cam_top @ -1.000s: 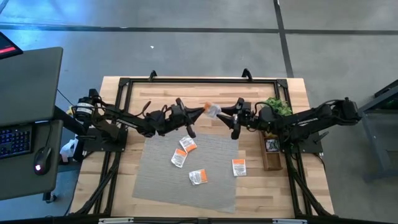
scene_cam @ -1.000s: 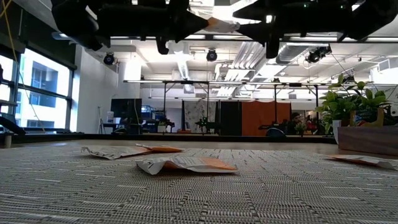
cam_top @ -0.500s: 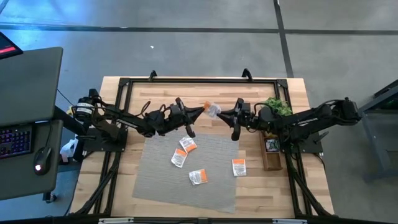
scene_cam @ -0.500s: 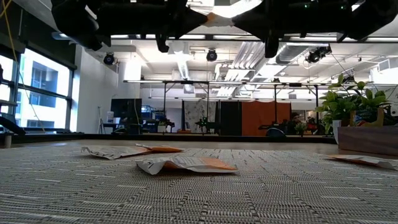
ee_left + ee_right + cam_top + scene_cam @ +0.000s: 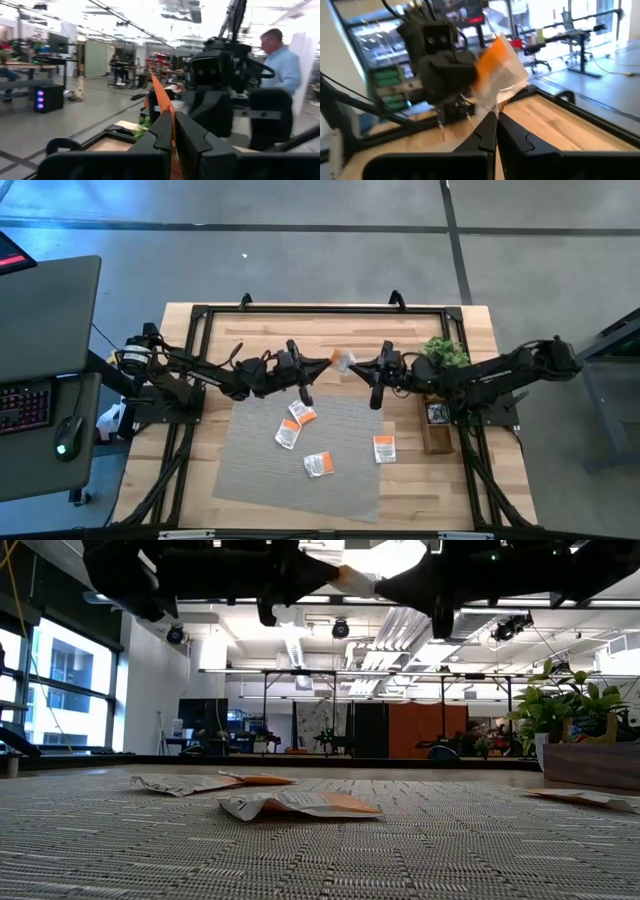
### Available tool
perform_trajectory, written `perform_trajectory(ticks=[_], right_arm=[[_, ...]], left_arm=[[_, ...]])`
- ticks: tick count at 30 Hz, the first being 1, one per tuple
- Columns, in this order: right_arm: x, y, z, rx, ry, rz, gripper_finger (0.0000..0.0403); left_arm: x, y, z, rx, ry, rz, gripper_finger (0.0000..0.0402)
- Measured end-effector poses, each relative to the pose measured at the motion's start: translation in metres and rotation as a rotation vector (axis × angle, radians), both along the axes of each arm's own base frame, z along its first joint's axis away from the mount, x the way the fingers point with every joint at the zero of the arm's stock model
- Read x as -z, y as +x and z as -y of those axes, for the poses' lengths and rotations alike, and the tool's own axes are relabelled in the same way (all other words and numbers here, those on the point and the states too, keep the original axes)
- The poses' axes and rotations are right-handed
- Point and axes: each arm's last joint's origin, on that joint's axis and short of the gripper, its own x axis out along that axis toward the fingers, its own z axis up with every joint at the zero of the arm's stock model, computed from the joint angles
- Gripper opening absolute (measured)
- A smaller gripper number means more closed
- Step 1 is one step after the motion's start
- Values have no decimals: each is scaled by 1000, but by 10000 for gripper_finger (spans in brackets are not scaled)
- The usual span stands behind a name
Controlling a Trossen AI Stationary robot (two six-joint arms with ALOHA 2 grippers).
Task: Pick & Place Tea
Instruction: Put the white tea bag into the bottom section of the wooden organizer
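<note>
A white-and-orange tea sachet (image 5: 342, 360) hangs in the air over the far edge of the grey mat (image 5: 260, 470), between my two grippers. My left gripper (image 5: 328, 363) reaches it from the table's left and is shut on it. My right gripper (image 5: 357, 366) reaches it from the right, also shut on it. In the low view the sachet (image 5: 352, 578) sits high up between both sets of fingertips. Several more white-and-orange sachets (image 5: 302, 413) (image 5: 319, 464) (image 5: 384, 448) lie flat on the mat. My left gripper pinches the sachet's orange end (image 5: 169, 117) between its two fingers, which lie level and come from the table's left. The sachet stands edge-on past the fingertips, lifted clear of the mat. My right gripper pinches the sachet's white edge (image 5: 494, 106) between its two fingertips, level, from the table's right. The sachet rises slanting above the fingers, its orange part (image 5: 490, 57) farthest from them, clear of the table.
A small green potted plant (image 5: 445, 350) and a narrow brown wooden tray (image 5: 436, 425) stand at the mat's right, under my right arm. A black frame (image 5: 320, 310) runs along the table's far side. A person (image 5: 280, 60) stands in the room beyond.
My right gripper has shut on the sachet that my left gripper holds up, edging slightly toward the table's left as it did. The sachet has stayed in the air between the two.
</note>
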Motion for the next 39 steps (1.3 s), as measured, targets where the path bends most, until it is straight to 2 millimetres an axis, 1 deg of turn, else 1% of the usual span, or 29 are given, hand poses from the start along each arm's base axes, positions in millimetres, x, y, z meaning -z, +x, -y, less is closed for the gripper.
perform_trajectory(ticks=[2,5,10,12,13,15,16,18,20,23,25,28,30,32,36,39], right_arm=[[4,0,-3,31,-7,-44,3],[9,-1,-10,70,-15,-99,3],[4,-11,-27,82,-43,-123,2],[-2,-20,-37,34,-48,-141,1],[-5,-24,-42,-17,-43,-174,2],[-15,-34,-54,-116,49,-268,2],[-20,-39,-59,-131,114,-350,1],[-28,-52,-68,-110,215,-557,1],[-37,-65,-72,-33,314,-764,1],[-47,-83,-76,113,591,-1026,1],[-48,-92,-83,201,738,-1169,1],[-40,-103,-95,267,882,-1365,1],[-31,-110,-103,283,963,-1460,1],[-21,-116,-108,326,1010,-1501,3],[-3,-124,-107,425,979,-1492,3],[0,-124,-104,446,968,-1488,1]], left_arm=[[0,0,1,23,7,-4,24],[2,1,1,28,0,-24,63],[15,3,0,-9,-62,-141,142],[21,3,-1,-42,-67,-206,168],[24,3,-2,-57,-71,-229,179],[28,3,-2,-75,-96,-262,195],[30,3,-2,-79,-109,-278,200],[32,3,-3,-89,-115,-302,205],[32,3,-3,-108,-118,-301,206],[32,2,-3,-116,-118,-301,206],[32,2,-3,-117,-126,-297,206],[32,2,-3,-114,-160,-285,206],[32,3,-3,-114,-164,-283,206],[33,2,-3,-114,-163,-288,206],[34,2,-4,-116,-160,-301,206],[34,2,-3,-116,-159,-303,206]])
